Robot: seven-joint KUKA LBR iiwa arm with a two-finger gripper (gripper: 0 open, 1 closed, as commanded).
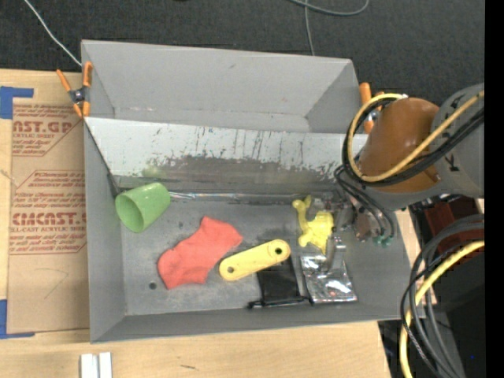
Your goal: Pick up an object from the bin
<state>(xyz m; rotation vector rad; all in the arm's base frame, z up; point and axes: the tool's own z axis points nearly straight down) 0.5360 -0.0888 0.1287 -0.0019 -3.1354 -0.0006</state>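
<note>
1. The grey bin (213, 77) fills the middle of the frame, and the arm comes in from the right edge.
2. The pincer (339, 225) is low at the bin's right side, right beside a small yellow toy (314, 227); I cannot tell whether it is released or clenched.
3. Just below the toy lies a silver foil packet (327, 279), with a flat black thing (279, 287) touching its left edge.
4. A long yellow handle (253, 260) lies tilted left of the toy, with one end over a crumpled red cloth (195, 253).
5. A green cup (142, 205) lies on its side at the left wall, well apart from the pincer.
</note>
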